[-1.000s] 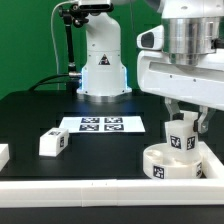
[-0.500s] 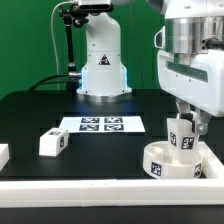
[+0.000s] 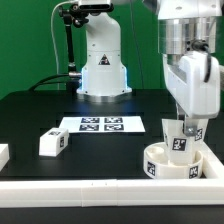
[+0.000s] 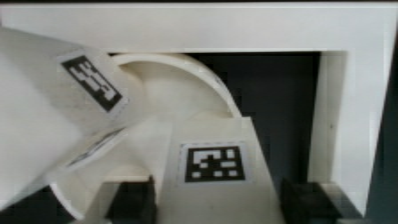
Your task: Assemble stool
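- The gripper was closed on an upright stool leg, its foot in the seat.
- Step judged: leg insertion; the next move probably needed twisting it home.

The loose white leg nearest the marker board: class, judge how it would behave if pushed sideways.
The leg looks like hard moulded plastic, so it is probably stiff. It lies low on a flat face, so it would likely slide, not roll or tip. Small and blocky, it is probably light.
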